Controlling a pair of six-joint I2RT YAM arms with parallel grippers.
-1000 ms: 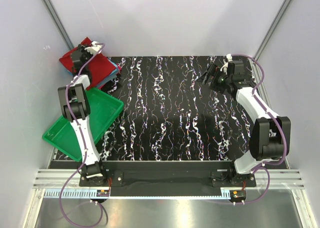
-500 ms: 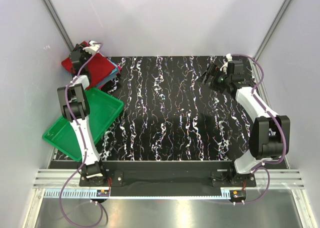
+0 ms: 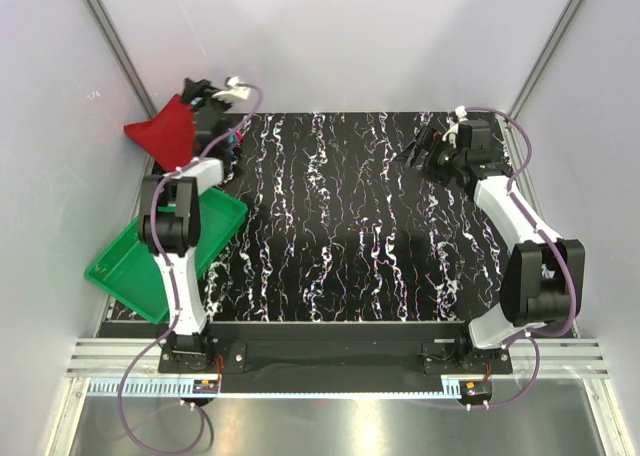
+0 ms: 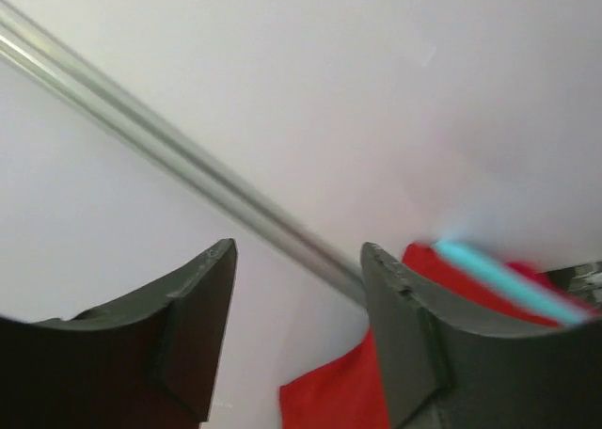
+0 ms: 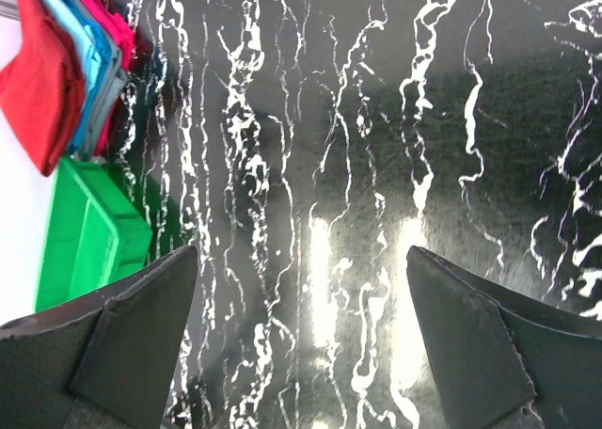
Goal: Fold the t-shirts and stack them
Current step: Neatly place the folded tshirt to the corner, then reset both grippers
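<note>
Left gripper (image 4: 299, 250), parted and empty, over the dark red cloth t-shirt (image 3: 162, 131) at the far-left corner, right gripper (image 5: 301, 251) parted and empty over the bare table: overhanging, the shirt may slide off

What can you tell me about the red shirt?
The red shirt is soft, plain cloth, folded up. It lies at the table's far left corner, on top of a blue shirt, and sticks out past the table's edge. The left gripper is open right by it, with nothing between its fingers.
</note>
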